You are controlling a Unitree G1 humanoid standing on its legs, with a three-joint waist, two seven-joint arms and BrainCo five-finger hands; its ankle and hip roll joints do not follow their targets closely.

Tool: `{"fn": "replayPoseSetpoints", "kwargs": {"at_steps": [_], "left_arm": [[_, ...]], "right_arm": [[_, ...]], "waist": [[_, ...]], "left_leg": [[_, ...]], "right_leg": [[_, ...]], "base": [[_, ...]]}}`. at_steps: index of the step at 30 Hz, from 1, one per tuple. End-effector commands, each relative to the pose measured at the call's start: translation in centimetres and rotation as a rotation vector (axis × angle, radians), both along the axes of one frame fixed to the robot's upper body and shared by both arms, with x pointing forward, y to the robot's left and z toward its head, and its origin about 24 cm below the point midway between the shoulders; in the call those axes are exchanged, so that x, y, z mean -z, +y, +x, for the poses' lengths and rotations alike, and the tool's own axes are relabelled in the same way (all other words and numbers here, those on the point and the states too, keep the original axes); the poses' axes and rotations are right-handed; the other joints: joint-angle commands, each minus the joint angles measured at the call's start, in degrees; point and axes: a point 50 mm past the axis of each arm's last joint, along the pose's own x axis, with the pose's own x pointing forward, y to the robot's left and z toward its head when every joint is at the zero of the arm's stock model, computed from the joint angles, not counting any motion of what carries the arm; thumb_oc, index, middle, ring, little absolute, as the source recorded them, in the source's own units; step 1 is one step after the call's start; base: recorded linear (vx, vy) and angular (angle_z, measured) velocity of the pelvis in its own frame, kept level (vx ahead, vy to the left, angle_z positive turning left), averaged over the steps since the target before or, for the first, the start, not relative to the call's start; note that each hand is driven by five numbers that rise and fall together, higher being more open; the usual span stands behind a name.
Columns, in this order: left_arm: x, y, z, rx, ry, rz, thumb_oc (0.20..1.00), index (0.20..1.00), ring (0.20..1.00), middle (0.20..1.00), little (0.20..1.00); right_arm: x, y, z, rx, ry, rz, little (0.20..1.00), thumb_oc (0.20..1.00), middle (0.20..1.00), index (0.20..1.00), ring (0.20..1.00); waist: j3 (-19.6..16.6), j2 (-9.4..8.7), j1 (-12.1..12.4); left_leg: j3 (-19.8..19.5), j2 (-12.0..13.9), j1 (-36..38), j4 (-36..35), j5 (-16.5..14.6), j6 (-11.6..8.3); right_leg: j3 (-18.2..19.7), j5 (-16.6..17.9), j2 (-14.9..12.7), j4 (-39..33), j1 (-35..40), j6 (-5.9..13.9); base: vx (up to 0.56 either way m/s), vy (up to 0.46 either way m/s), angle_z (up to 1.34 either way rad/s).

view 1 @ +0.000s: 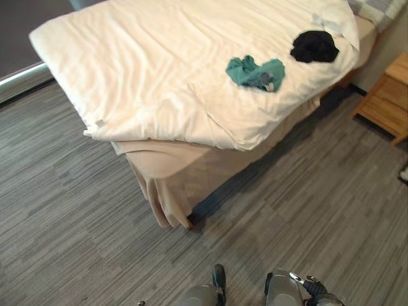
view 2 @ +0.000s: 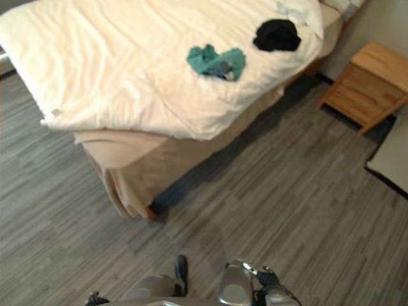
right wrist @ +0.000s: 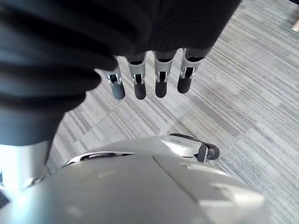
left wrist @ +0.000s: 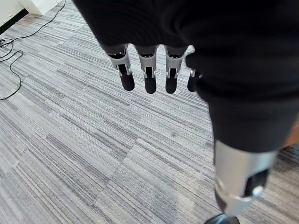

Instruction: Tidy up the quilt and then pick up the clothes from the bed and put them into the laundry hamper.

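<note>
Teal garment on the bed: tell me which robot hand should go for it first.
Right, probably. The teal garment lies toward the right half of the quilt, near the black garment. Both the left robot hand and right robot hand hang open over the floor.

Quilt (view 1: 166,70) top open except teal garment (view 1: 255,72), black garment (view 1: 314,46); nightstand (view 1: 386,99) flanks bed's far corner.

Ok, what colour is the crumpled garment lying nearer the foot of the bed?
Teal green, with a small grey patch; it shows best in the left eye view.
</note>
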Motion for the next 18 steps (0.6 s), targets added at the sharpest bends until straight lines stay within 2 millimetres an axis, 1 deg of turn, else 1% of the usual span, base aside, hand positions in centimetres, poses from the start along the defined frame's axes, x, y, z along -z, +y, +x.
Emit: {"fn": "replayPoseSetpoints", "kwargs": {"at_steps": [1, 2, 3, 4, 5, 6, 7, 8, 9, 10, 11, 12, 14, 15, 16, 17, 18], "left_arm": [[-0.4, 1.3, 0.2, -0.196, -0.065, 0.009, 1.000, 1.000, 1.000, 1.000, 1.000], [-0.4, 1.4, -0.2, -0.217, -0.055, 0.010, 1.000, 1.000, 1.000, 1.000, 1.000], [-0.3, 1.4, -0.5, -0.231, -0.051, 0.014, 1.000, 1.000, 1.000, 1.000, 1.000], [-0.3, 1.6, -1.3, -0.266, -0.036, 0.031, 1.000, 1.000, 1.000, 1.000, 1.000], [-0.1, 1.3, -2.0, -0.289, -0.016, 0.029, 1.000, 1.000, 1.000, 1.000, 1.000], [-0.1, 1.2, -2.5, -0.312, -0.003, 0.030, 1.000, 1.000, 1.000, 1.000, 1.000], [0.0, 1.1, -3.0, -0.314, 0.013, 0.022, 1.000, 1.000, 1.000, 1.000, 1.000], [0.2, 0.4, -3.6, -0.263, 0.031, 0.021, 1.000, 1.000, 1.000, 1.000, 1.000], [0.3, 0.0, -3.7, -0.278, 0.020, 0.045, 1.000, 1.000, 1.000, 1.000, 1.000], [0.3, 0.0, -3.7, -0.278, 0.020, 0.045, 1.000, 1.000, 1.000, 1.000, 1.000], [0.3, -0.1, -3.6, -0.286, 0.009, 0.048, 1.000, 1.000, 1.000, 1.000, 1.000], [0.1, 0.3, -2.8, -0.250, -0.007, 0.047, 1.000, 1.000, 1.000, 1.000, 1.000], [0.0, 0.6, -2.3, -0.230, -0.021, 0.051, 1.000, 1.000, 1.000, 1.000, 1.000], [-0.2, 1.2, -1.6, -0.221, -0.039, 0.059, 1.000, 1.000, 1.000, 1.000, 1.000], [-0.3, 1.4, -1.2, -0.240, -0.049, 0.059, 1.000, 1.000, 1.000, 1.000, 1.000], [-0.3, 1.4, -1.1, -0.261, -0.057, 0.055, 1.000, 1.000, 1.000, 1.000, 1.000], [-0.2, 1.3, -1.1, -0.317, -0.078, 0.036, 1.000, 1.000, 1.000, 1.000, 1.000]], "right_arm": [[-0.1, 1.1, 1.0, 0.021, -0.046, 0.047, 1.000, 1.000, 1.000, 1.000, 1.000], [-0.1, 1.1, 1.1, 0.035, -0.050, 0.054, 1.000, 1.000, 1.000, 1.000, 1.000], [-0.2, 1.2, 1.2, 0.043, -0.052, 0.059, 1.000, 1.000, 1.000, 1.000, 1.000], [-0.2, 1.4, 1.5, 0.042, -0.051, 0.058, 1.000, 1.000, 1.000, 1.000, 1.000], [-0.4, 1.2, 1.9, 0.002, -0.044, 0.032, 1.000, 1.000, 1.000, 1.000, 1.000], [-0.5, 1.1, 2.0, -0.049, -0.035, 0.014, 1.000, 1.000, 1.000, 1.000, 1.000], [-0.6, 0.8, 2.1, -0.108, -0.035, -0.024, 1.000, 1.000, 1.000, 1.000, 1.000], [-0.9, -0.4, 2.1, -0.089, -0.076, -0.049, 1.000, 1.000, 1.000, 1.000, 1.000], [-1.2, -0.9, 2.3, -0.027, -0.089, -0.020, 1.000, 1.000, 1.000, 1.000, 1.000], [-1.2, -0.9, 2.2, -0.027, -0.089, -0.020, 1.000, 1.000, 1.000, 1.000, 1.000], [-1.4, -1.4, 2.4, 0.007, -0.094, -0.011, 1.000, 1.000, 1.000, 1.000, 1.000], [-1.8, -2.3, 2.8, -0.020, -0.092, -0.050, 1.000, 1.000, 1.000, 1.000, 1.000], [-1.8, -2.7, 2.8, -0.038, -0.080, -0.069, 1.000, 1.000, 1.000, 1.000, 1.000], [-1.8, -3.6, 2.4, -0.022, -0.055, -0.099, 1.000, 1.000, 1.000, 1.000, 1.000], [-1.6, -3.9, 2.0, 0.011, -0.045, -0.098, 1.000, 1.000, 1.000, 1.000, 1.000], [-1.6, -4.0, 1.9, 0.027, -0.048, -0.089, 1.000, 1.000, 1.000, 1.000, 1.000], [-1.5, -3.9, 1.8, 0.061, -0.059, -0.059, 1.000, 1.000, 1.000, 1.000, 1.000]], "waist": [[2.99, -1.01, -3.63], [3.16, -0.80, -4.43], [3.12, -0.85, -4.72], [3.01, -1.20, -5.27], [2.53, -0.78, -5.29], [2.19, -0.83, -5.29], [1.80, -0.91, -5.31], [1.87, -1.42, -5.43], [1.93, -1.71, -5.56], [1.89, -1.62, -5.69], [1.88, -1.59, -6.13], [2.30, -1.22, -6.30], [2.81, -0.78, -6.22], [4.13, 0.28, -5.93], [4.50, 0.42, -5.80], [4.41, 0.47, -5.59], [4.01, 0.63, -5.24]], "left_leg": [[-8.28, 2.19, -1.67, 7.35, -9.61, -1.22], [-9.86, 2.52, -0.66, 8.14, -11.12, -1.13], [-10.58, 2.62, -0.10, 8.64, -11.87, -1.15], [-10.61, 3.61, 0.67, 10.15, -14.00, -1.22], [-11.25, 4.67, 3.51, 10.28, -14.51, -2.28], [-11.35, 4.98, 4.00, 10.73, -15.14, -2.67], [-11.24, 5.56, 3.84, 12.45, -15.45, -3.11], [-9.66, 7.79, 0.28, 19.46, -12.54, -3.62], [-8.64, 8.75, -1.77, 21.02, -10.64, -3.78], [-8.80, 8.80, -1.92, 21.20, -10.71, -3.80], [-7.38, 9.03, -2.90, 19.69, -9.20, -3.92], [-6.09, 8.11, -3.96, 14.54, -7.91, -4.17], [-5.64, 7.90, -4.59, 10.94, -6.65, -4.45], [-4.60, 8.55, -5.94, 6.61, -2.64, -5.79], [-3.54, 9.09, -6.20, 5.83, -1.93, -6.44], [-3.44, 9.04, -6.25, 5.26, -1.78, -6.59], [-3.77, 9.08, -5.99, 3.28, -1.23, -6.82]], "right_leg": [[13.16, 20.71, 4.16, -34.92, 1.00, 3.29], [15.51, 20.86, 5.15, -35.81, 0.32, 3.50], [16.49, 20.55, 5.52, -35.20, -0.29, 3.62], [16.95, 18.47, 6.01, -33.40, 0.05, 3.59], [16.39, 17.99, 6.66, -31.63, -0.19, 3.51], [16.26, 17.64, 6.92, -30.14, -0.09, 3.18], [16.01, 16.79, 7.55, -28.12, 0.25, 2.43], [14.79, 15.06, 8.29, -27.60, 2.46, 0.35], [14.42, 14.73, 8.45, -28.30, 3.79, -0.23], [14.27, 14.73, 8.47, -28.32, 3.80, -0.25], [13.71, 14.38, 8.77, -28.99, 4.62, -0.38], [12.83, 13.93, 9.27, -29.28, 4.52, -0.30], [12.16, 13.62, 9.61, -29.29, 4.38, -0.30], [10.10, 12.80, 10.19, -29.29, 4.70, -0.73], [8.45, 12.36, 10.08, -29.89, 5.57, -1.02], [7.82, 12.23, 10.08, -30.12, 5.70, -1.03], [7.12, 11.98, 10.16, -30.44, 5.70, -0.96]], "base": [[0.61, -0.529, 0.63], [0.51, -0.443, 0.76], [0.67, -0.551, 1.32], [0.55, -0.433, 1.04], [0.52, -0.409, 0.83], [0.31, -0.260, 0.41], [0.41, -0.429, 0.52], [0.41, -0.485, 0.51], [0.30, -0.385, 0.74], [0.14, -0.217, 0.81], [0.05, -0.150, 1.06], [0.03, -0.158, 0.97], [-0.01, -0.075, 0.75], [0.03, -0.091, 0.62], [0.03, -0.078, 0.76], [0.03, -0.011, 0.91], [0.07, 0.026, 0.75]]}}
